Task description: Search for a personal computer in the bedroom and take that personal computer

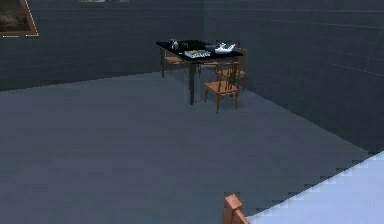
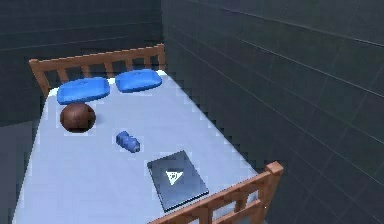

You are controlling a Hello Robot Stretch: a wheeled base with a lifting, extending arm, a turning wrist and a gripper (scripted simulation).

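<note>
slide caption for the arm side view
Bed with two blue pillows, a brown ball and a dark closed laptop

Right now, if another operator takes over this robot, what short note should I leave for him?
Found: a dark, flat, closed laptop lies on the bed, near the wooden footboard, in the arm side view.
Also on the bed: two blue pillows, a brown ball, a small blue thing, all apart from the laptop.
Ahead, a black table with chairs carries small things I cannot make out.
Done: search, likely.
Left: reach for the laptop and lift it off the bed.
</note>
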